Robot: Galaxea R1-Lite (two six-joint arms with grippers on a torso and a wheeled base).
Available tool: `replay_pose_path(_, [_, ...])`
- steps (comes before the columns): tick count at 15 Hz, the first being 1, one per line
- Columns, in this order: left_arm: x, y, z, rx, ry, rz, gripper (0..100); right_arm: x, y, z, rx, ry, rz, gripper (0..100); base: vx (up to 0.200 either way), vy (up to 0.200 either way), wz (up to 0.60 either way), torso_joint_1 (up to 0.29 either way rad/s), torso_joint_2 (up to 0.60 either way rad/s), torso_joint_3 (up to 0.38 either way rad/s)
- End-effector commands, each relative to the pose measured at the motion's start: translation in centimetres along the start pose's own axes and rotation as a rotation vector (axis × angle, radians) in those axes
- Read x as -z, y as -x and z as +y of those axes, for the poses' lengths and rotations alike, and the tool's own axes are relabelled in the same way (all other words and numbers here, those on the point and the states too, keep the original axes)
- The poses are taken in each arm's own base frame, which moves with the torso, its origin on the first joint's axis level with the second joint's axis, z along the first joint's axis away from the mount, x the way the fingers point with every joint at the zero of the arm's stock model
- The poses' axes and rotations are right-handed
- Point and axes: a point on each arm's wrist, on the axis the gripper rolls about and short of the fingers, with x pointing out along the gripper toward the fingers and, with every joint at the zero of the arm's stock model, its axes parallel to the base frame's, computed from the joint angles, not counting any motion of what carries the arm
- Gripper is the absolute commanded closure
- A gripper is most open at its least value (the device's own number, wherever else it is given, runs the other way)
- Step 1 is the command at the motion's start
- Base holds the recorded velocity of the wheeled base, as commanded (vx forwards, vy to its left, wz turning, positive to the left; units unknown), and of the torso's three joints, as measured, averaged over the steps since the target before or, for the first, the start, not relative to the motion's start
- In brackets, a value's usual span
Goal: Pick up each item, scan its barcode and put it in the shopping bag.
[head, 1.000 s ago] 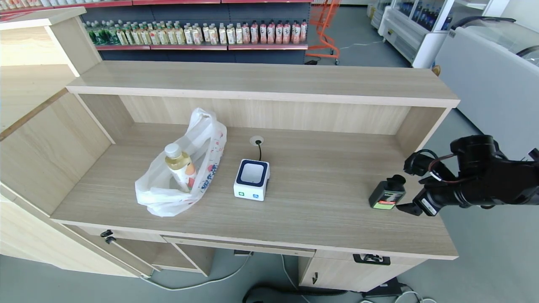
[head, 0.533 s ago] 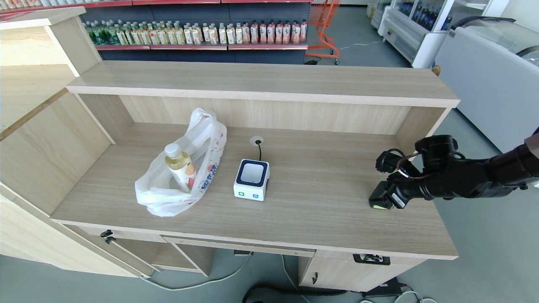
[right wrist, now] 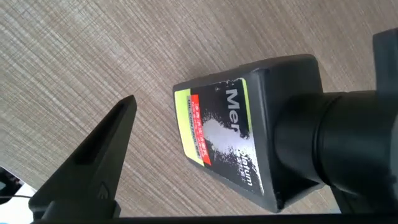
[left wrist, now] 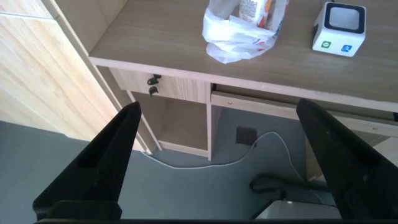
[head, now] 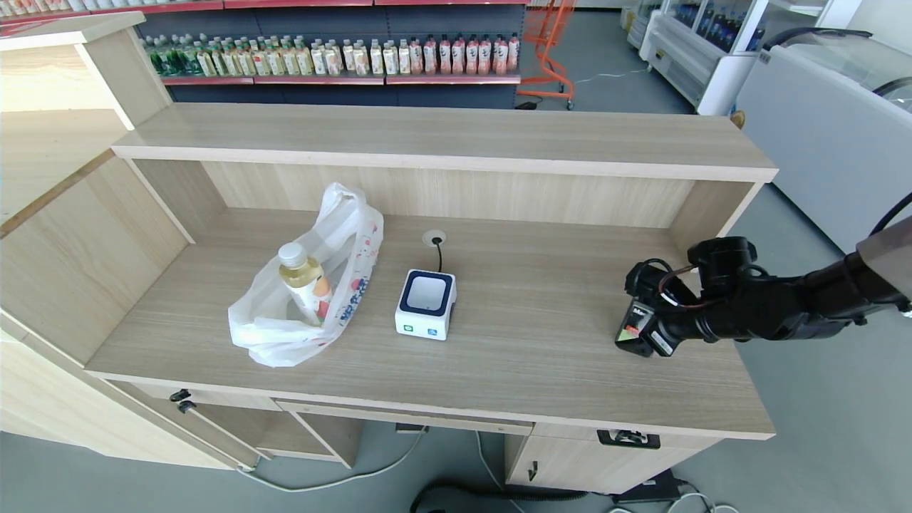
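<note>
A small black bottle [head: 635, 329] with a yellow-and-red label stands tilted near the right end of the wooden counter [head: 541, 342]. My right gripper [head: 647, 333] is open around it; the right wrist view has the bottle [right wrist: 236, 137] between the fingers [right wrist: 93, 162], with a gap on one side. The white shopping bag [head: 299, 313] sits at the left and holds a tea bottle [head: 303, 279]. The white scanner [head: 426, 303] is in the middle. My left gripper [left wrist: 219, 109] hangs open and empty, high in front of the counter's left part.
A raised shelf [head: 442, 135] and side walls enclose the counter's back and ends. The scanner's cable runs to a hole [head: 434, 238] behind it. Bare counter lies between scanner and black bottle. Drawers and floor cables [left wrist: 249, 158] are below the front edge.
My right gripper has moved left from beside the black bottle to around it. The bottle has shifted slightly left and now leans over.
</note>
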Motion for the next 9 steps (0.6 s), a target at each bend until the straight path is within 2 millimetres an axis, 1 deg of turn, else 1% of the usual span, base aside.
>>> replay_pose_path(1, [0.0, 0.0, 0.0, -0.001, 0.000, 0.000, 0, -0.1, 0.0, 0.0, -0.008, 0.002, -0.012, 100, 0.000, 0.000, 0.00, 0.000, 0.00, 0.000])
replay_pose_path(5, [0.0, 0.0, 0.0, -0.001, 0.000, 0.000, 0, -0.4, 0.2, 0.4, -0.018, -0.008, -0.019, 100, 0.000, 0.000, 0.00, 0.000, 0.00, 0.000])
replay_pose_path(7, [0.0, 0.0, 0.0, -0.001, 0.000, 0.000, 0, -0.6, 0.8, 0.5, -0.013, -0.004, -0.026, 100, 0.000, 0.000, 0.00, 0.000, 0.00, 0.000])
replay_pose_path(9, [0.0, 0.0, 0.0, -0.001, 0.000, 0.000, 0, -1.5, 2.3, 0.2, 0.029, 0.010, -0.076, 100, 0.000, 0.000, 0.00, 0.000, 0.00, 0.000])
